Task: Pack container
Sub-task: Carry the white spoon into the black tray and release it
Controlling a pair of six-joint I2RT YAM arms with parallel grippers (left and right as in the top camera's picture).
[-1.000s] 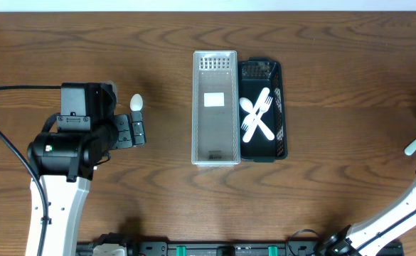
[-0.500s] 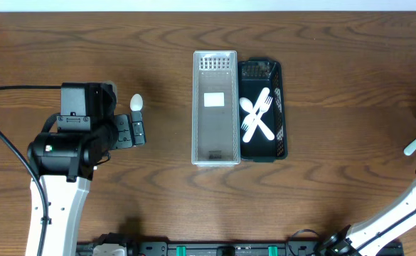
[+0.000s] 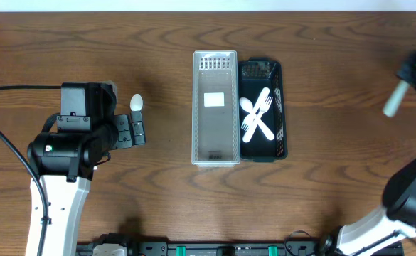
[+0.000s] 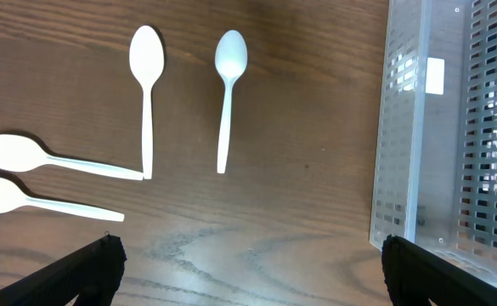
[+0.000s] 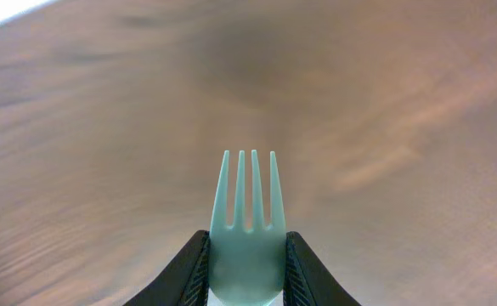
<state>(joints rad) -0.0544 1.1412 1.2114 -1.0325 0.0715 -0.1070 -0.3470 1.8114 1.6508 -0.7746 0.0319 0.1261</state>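
A clear plastic container (image 3: 215,107) stands mid-table beside a black tray (image 3: 264,107) holding white cutlery (image 3: 257,117). My right gripper (image 3: 414,71) is shut on a pale green plastic fork (image 5: 248,221), tines pointing away, held above the table at the far right; the fork also shows in the overhead view (image 3: 392,99). My left gripper (image 3: 138,132) is open and empty, above the wood left of the container. In the left wrist view several white spoons (image 4: 228,93) lie on the table ahead of the open jaws, with the container (image 4: 452,127) at the right.
One spoon (image 3: 136,103) shows beside the left arm in the overhead view. The black tray is slotted and touches the container's right side. Bare wood lies between the tray and my right gripper.
My right arm has lifted and moved toward the back of the table with the fork. The left arm has not moved.
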